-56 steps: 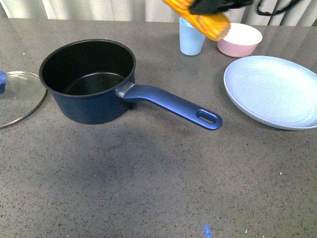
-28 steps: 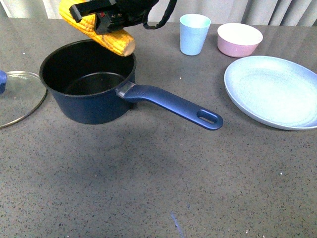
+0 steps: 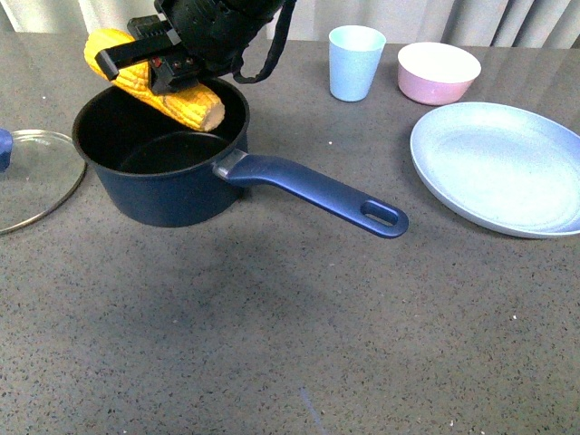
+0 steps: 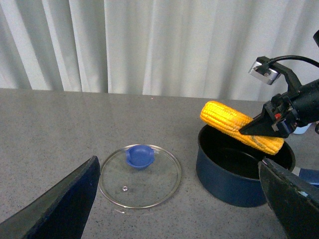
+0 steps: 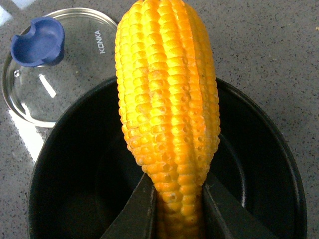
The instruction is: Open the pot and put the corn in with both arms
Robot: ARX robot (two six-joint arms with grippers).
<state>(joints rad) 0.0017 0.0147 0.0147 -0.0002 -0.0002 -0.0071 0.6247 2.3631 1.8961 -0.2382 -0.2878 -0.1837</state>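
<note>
The navy pot (image 3: pixel 154 195) stands uncovered at the table's left, its long blue handle (image 3: pixel 317 193) pointing right and toward me. Over its mouth my right gripper (image 3: pixel 149 68) is shut on the yellow corn (image 3: pixel 186 101), which hangs tilted just above the rim. In the right wrist view the corn (image 5: pixel 167 99) sits between both fingers (image 5: pixel 134 211) above the pot's black inside (image 5: pixel 75 169). The left wrist view shows the pot (image 4: pixel 234 177), the corn (image 4: pixel 234 124) and my left gripper (image 4: pixel 182 199), open, off to the left.
The glass lid (image 3: pixel 32 177) with its blue knob lies flat left of the pot, seen too as lid (image 4: pixel 140 174). A light blue cup (image 3: pixel 352 62), a pink bowl (image 3: pixel 439 72) and a pale blue plate (image 3: pixel 503 168) stand at the right. White curtains hang behind.
My right arm has carried the corn from above the cup leftward across the table and lowered it over the pot's mouth. Pot, lid and dishes have not moved.
</note>
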